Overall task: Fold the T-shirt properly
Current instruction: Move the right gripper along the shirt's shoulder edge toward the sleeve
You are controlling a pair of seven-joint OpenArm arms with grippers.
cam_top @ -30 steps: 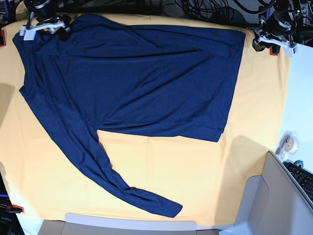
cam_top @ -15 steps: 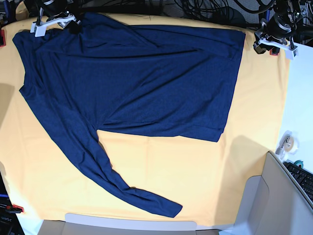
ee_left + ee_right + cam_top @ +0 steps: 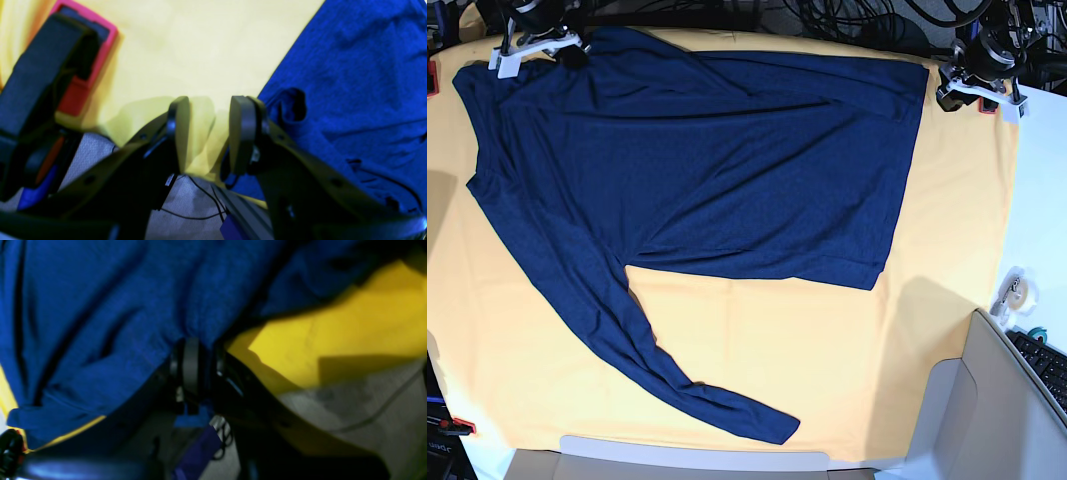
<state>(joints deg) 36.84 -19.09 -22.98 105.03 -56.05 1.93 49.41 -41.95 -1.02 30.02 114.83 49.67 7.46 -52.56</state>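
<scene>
Navy long-sleeved T-shirt (image 3: 707,170) spread flat on yellow table cloth (image 3: 827,350). Right gripper (image 3: 196,365) clamped on shirt edge. Left gripper (image 3: 208,133) parted, empty, beside hem corner.

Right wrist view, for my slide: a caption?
Right gripper shut on the T-shirt edge, above the yellow cloth.

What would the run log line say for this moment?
stage: grasping | right end effector: shut on T-shirt edge | left end effector: open over table cloth, beside shirt corner | shirt: spread flat, one sleeve folded in
</scene>
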